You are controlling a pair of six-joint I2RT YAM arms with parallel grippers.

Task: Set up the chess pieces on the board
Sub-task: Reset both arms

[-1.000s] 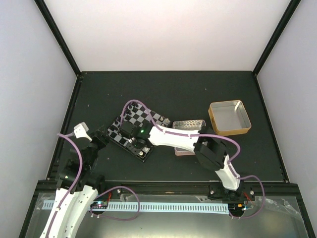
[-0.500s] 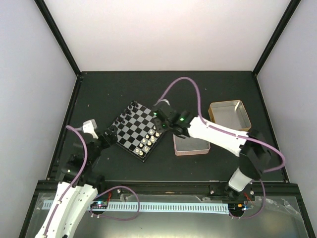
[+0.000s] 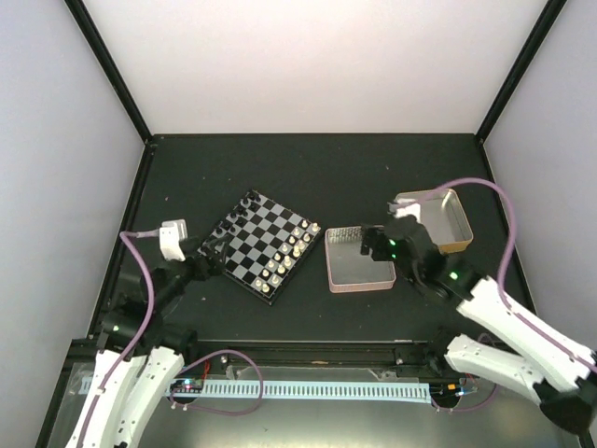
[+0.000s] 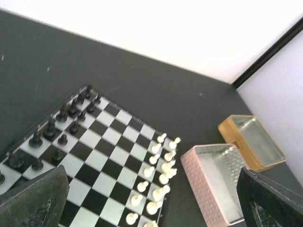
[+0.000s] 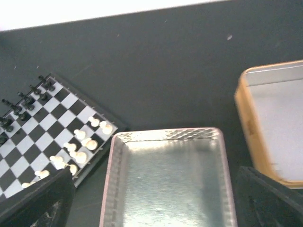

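Note:
The board lies turned diagonally left of centre. Cream-white chess pieces stand in two rows along its right side, and black figures line its left side. My left gripper hovers open at the board's near-left edge with nothing between its fingers. In the left wrist view the white pieces stand upright on their squares ahead of the open gripper. My right gripper is open and empty above the pink tin. In the right wrist view that gripper looks into the tin.
The pink tin lies just right of the board, nothing visible inside it. A gold tin sits further right and back, also with nothing visible inside. Black rails border the dark table.
My right arm has pulled back from the board to above the pink tin, and its jaws have opened. My left gripper has opened wider and lifted slightly at the board's edge.

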